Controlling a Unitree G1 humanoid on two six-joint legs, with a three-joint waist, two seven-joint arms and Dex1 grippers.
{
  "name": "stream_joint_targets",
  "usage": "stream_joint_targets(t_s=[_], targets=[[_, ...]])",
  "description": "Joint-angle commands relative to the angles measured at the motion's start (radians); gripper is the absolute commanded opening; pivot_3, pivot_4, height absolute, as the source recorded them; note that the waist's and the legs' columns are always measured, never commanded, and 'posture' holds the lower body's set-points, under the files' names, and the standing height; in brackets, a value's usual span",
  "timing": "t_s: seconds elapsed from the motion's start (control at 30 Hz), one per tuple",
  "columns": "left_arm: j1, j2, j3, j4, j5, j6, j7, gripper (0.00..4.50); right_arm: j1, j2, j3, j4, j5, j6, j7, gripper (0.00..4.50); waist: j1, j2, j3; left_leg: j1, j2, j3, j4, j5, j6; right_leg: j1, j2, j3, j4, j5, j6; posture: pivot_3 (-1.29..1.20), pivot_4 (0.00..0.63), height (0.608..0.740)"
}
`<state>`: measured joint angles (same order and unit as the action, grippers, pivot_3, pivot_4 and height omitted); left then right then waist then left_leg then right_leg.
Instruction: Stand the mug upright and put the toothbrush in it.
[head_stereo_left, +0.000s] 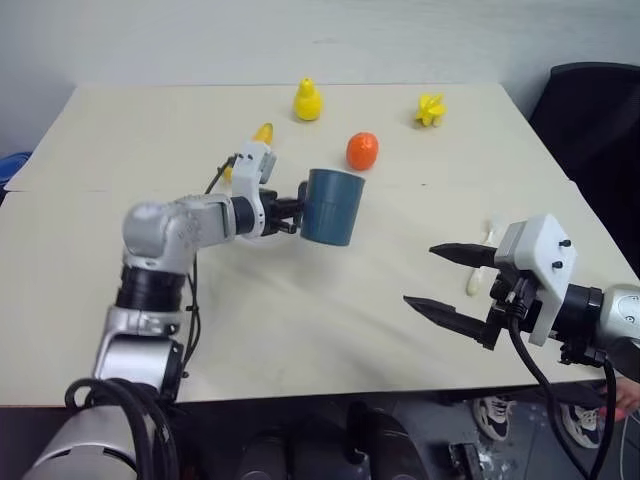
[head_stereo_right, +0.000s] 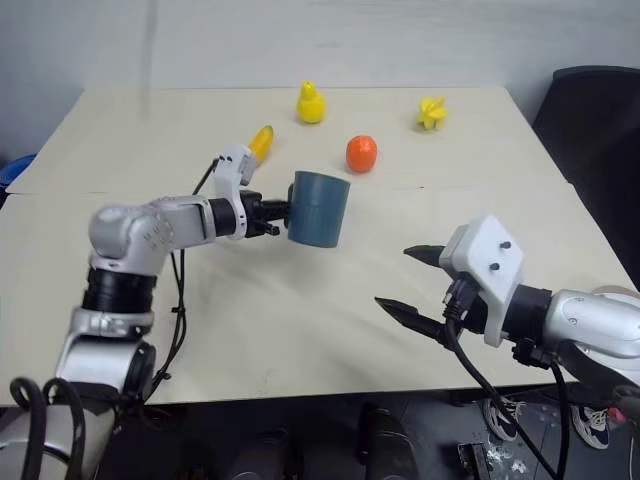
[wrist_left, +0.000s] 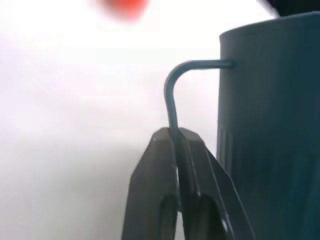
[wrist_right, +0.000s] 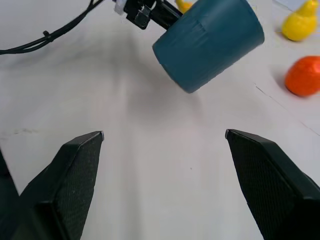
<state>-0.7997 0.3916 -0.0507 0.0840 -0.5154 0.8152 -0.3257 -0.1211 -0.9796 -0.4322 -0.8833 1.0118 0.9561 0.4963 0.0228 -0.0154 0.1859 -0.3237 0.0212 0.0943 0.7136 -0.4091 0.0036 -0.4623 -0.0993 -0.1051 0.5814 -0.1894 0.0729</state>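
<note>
1. The mug (head_stereo_left: 332, 206) was held above the table (head_stereo_left: 300, 310), a little left of the middle, with its open mouth facing up and its body almost upright, only slightly tilted.
2. The left gripper (head_stereo_left: 293, 213) was closed on the thin loop handle of the mug; in the left wrist view the two black fingers (wrist_left: 160, 190) were pressed together on the handle wire, just beside the wall of the mug.
3. The bottom of the mug seemed to be lifted off the table, because the right wrist view showed its round base free over the surface.
4. The toothbrush (head_stereo_left: 484, 258) lay flat on the table at the right side, partly hidden behind the right gripper, so only its white part could be seen.
5. The right gripper (head_stereo_left: 436, 277) hovered over the right front part of the table with its two fingers spread wide apart and nothing between them.
6. The right gripper pointed toward the mug but was well apart from it.
7. An orange round object (head_stereo_left: 362, 151) stood just behind the mug, near it but not touching.
8. A yellow duck-like toy (head_stereo_left: 308, 100) and a small yellow object (head_stereo_left: 430, 109) stood at the far edge of the table.
9. Another yellow and orange object (head_stereo_right: 261, 141) lay behind the left wrist, partly covered by it.
</note>
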Motion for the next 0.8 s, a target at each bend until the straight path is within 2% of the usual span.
stream_joint_targets(t_s=[0.03, 0.2, 0.27, 0.47, 0.67, 0.8], targets=[[0.104, -0.048, -0.065, -0.116, 0.125, -0.332, -0.073, 0.03, 0.002, 0.003, -0.029, -0.029, 0.010, -0.024, -0.040, 4.07, 0.003, 0.000, 0.000, 0.000, 0.000, 0.001, 0.001, 0.000, 0.000, 0.000, 0.000, 0.000, 0.000, 0.000, 0.000, 0.00, 0.150, 0.740], [0.235, -0.101, -0.078, -0.016, 0.319, -0.675, -0.004, 0.03, -0.001, -0.006, -0.037, -0.027, 0.032, -0.020, -0.070, 4.07, 0.005, 0.000, 0.000, -0.001, 0.002, -0.002, 0.002, 0.000, 0.004, 0.001, 0.001, 0.000, -0.007, 0.003, -0.001, 0.00, 0.150, 0.740], [0.275, -0.105, -0.074, 0.038, 0.377, -0.761, 0.022, 0.03, 0.002, -0.009, -0.046, -0.027, 0.045, -0.016, -0.083, 4.07, 0.004, 0.000, 0.000, -0.003, 0.004, -0.002, 0.001, -0.001, 0.005, 0.002, 0.001, 0.001, -0.007, 0.003, -0.001, 0.00, 0.150, 0.740], [0.364, -0.113, -0.072, 0.085, 0.423, -0.839, 0.003, 0.03, 0.009, -0.024, -0.061, -0.019, 0.073, -0.013, -0.098, 4.07, 0.004, 0.000, 0.000, -0.007, 0.008, -0.002, 0.003, -0.004, 0.011, 0.000, 0.002, -0.001, -0.007, 0.004, 0.000, 0.00, 0.150, 0.740], [0.396, -0.098, -0.039, 0.043, 0.400, -0.767, -0.029, 1.69, 0.000, -0.036, -0.042, 0.004, 0.070, -0.022, -0.093, 4.07, 0.004, 0.000, 0.000, -0.009, 0.007, -0.002, 0.005, -0.006, 0.016, -0.001, 0.001, -0.001, -0.011, 0.006, 0.003, 0.00, 0.150, 0.740], [0.411, -0.037, 0.019, -0.051, 0.362, -0.655, -0.067, 2.86, 0.010, -0.034, -0.025, 0.015, 0.048, -0.034, -0.070, 4.07, 0.004, 0.000, 0.000, -0.010, 0.008, -0.002, 0.005, -0.007, 0.016, -0.001, 0.002, -0.002, -0.012, 0.006, 0.003, 0.00, 0.150, 0.740]])
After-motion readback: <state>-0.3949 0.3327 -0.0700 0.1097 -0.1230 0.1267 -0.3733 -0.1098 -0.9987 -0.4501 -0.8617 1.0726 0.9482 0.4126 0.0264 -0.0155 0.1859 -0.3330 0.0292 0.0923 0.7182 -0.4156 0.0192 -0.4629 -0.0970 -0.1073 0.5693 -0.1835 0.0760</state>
